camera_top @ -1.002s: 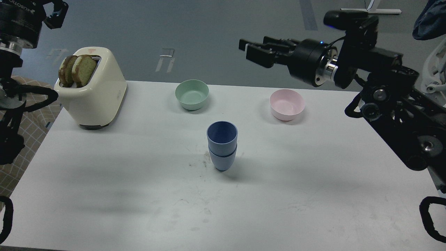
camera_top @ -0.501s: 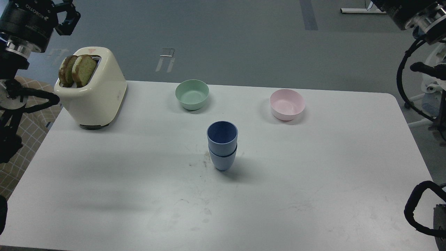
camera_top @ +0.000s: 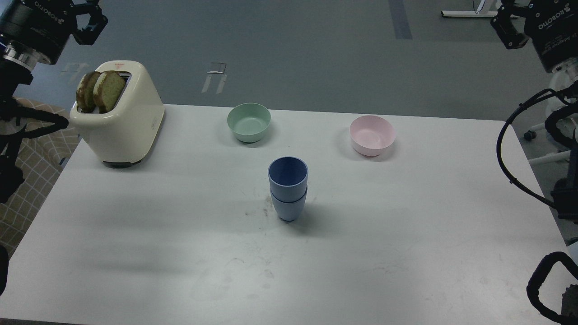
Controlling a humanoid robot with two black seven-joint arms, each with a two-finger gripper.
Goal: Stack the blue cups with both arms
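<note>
Cups stacked — mid-table, edges distant

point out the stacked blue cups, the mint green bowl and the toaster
stacked blue cups (camera_top: 288, 183): head view, outer wall of the upper cup
mint green bowl (camera_top: 249, 121): head view, inside floor of the bowl
toaster (camera_top: 128, 124): head view, cream side panel
</note>
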